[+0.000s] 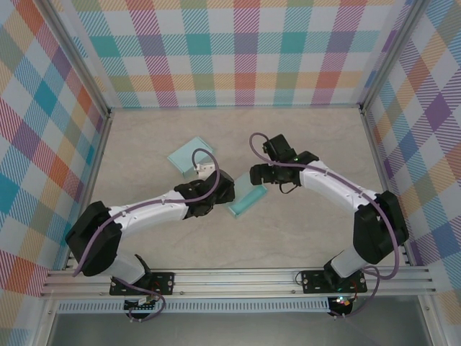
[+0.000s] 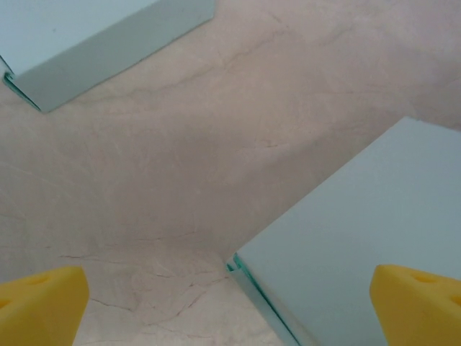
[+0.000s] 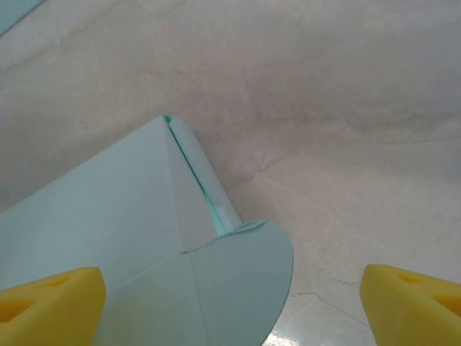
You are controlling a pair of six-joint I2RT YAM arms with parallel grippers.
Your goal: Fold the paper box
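Note:
The paper box (image 1: 245,201) is a pale teal, partly folded piece lying mid-table between both arms. My left gripper (image 1: 220,192) hovers at its left end, open; in the left wrist view the yellow fingertips (image 2: 40,305) stand wide apart and the box's corner (image 2: 346,238) lies under the right one. My right gripper (image 1: 258,175) hovers over the box's far end, open. A rounded flap (image 3: 241,288) of the box rises between its yellow fingertips (image 3: 414,303), touching neither.
A second flat teal paper piece (image 1: 191,158) lies behind the left arm, its corner at the top left (image 2: 94,43) of the left wrist view. Checkered walls (image 1: 245,50) enclose the beige table (image 1: 310,231) on three sides.

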